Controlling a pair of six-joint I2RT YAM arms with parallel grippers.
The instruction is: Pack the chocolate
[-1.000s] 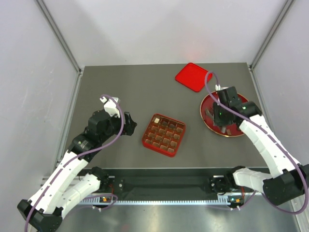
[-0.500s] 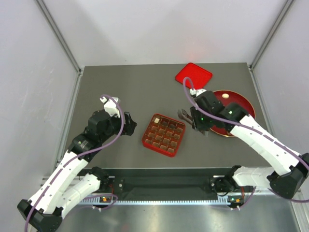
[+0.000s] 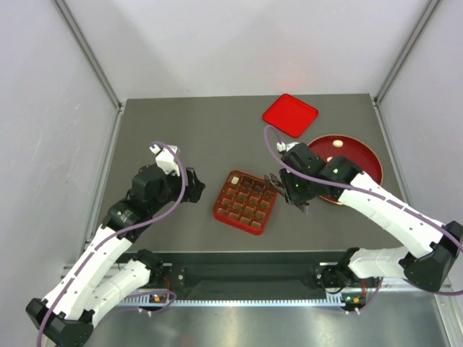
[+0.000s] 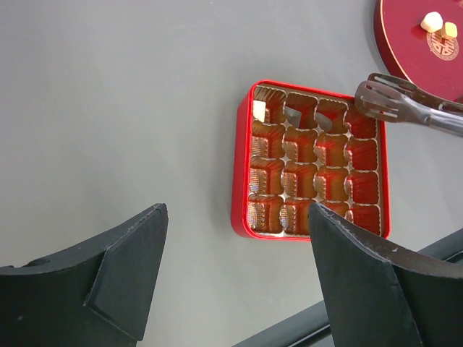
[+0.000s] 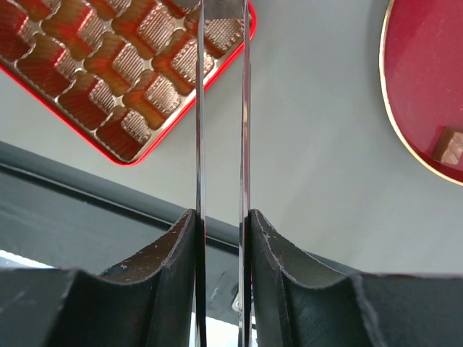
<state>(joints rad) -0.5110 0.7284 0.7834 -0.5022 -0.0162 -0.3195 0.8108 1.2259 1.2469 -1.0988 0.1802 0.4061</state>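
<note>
Cream chocolate pieces (image 4: 432, 21), likely light and easily marred, lay on the upper-right plate (image 4: 409, 50), best pinched gently at their sides; right fingers (image 5: 166, 253) clamped tongs (image 4: 394, 107), left fingers (image 4: 123, 253) stood apart.

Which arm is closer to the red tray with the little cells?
Right. The right gripper, holding tongs, hangs at the right edge of the tray, tong tips over its cells. The left gripper sits off to the tray's left, not touching.
</note>
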